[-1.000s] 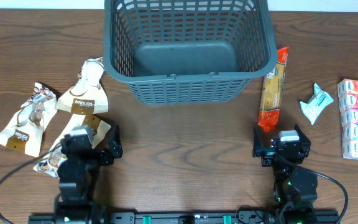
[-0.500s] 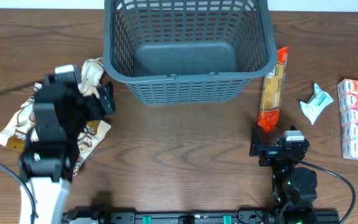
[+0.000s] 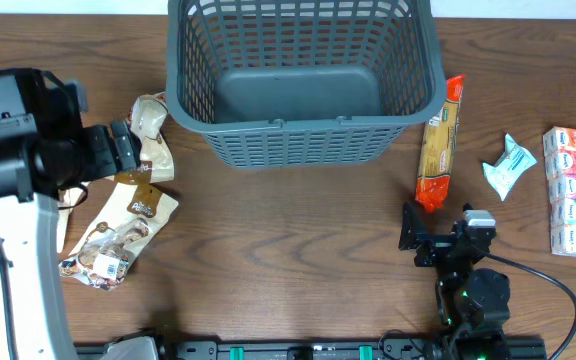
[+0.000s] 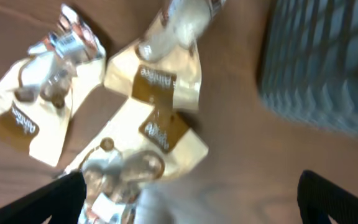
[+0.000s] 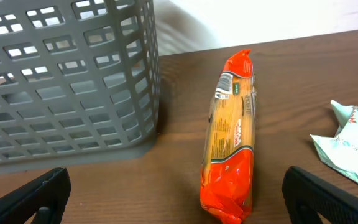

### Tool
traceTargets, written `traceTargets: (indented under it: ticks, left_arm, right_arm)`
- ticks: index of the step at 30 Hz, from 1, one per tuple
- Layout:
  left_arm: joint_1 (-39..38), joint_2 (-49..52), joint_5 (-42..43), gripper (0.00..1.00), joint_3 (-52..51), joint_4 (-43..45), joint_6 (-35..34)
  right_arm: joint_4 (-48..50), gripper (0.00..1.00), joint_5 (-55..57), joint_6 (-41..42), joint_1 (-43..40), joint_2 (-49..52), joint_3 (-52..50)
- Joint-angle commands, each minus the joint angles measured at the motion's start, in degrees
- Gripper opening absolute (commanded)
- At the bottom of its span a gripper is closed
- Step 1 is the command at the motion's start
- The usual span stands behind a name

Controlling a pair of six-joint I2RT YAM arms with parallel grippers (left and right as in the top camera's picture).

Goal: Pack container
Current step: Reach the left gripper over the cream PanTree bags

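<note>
The dark grey slotted container (image 3: 303,125) stands at the back centre and has nothing in it. My left gripper (image 3: 128,148) is open and empty, hovering over cream-and-brown snack packets (image 3: 118,235) left of the container. The left wrist view, which is blurred, shows three of these packets (image 4: 166,68) lying flat below my open left jaws (image 4: 194,205), with the container's wall (image 4: 328,62) at the right. My right gripper (image 3: 446,238) is open and empty, low at the front right. An orange pasta packet (image 5: 232,143) lies just ahead of its jaws (image 5: 179,202), beside the container (image 5: 67,81).
A small white-and-teal packet (image 3: 509,166) lies right of the pasta packet (image 3: 440,145) and also shows in the right wrist view (image 5: 353,143). A blue-and-pink multipack (image 3: 572,190) lies at the far right. My left arm covers part of the leftmost snack packets.
My left arm has risen from the table's front and swung back and left over the snack packets. My right gripper has hardly moved.
</note>
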Motion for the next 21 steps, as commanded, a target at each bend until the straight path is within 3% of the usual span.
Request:
traceTargets:
  ticks: [1,11,21]
  left_arm:
    - [0.13,0.83,1.33,0.99,1.53,-0.98,5.22]
    - [0.13,3.52,2.49,0.99,1.55,9.53,5.29]
    - [0.13,18.34,2.25,0.99,3.30,14.60,5.60]
  right_arm:
    - [-0.04,0.99,-0.24,1.05,0.39,0.02,-0.26]
    - [-0.02,0.99,-0.63,1.03,0.39,0.02,-0.26]
    - [0.00,0.99,0.33,1.03,0.39,0.04,-0.26]
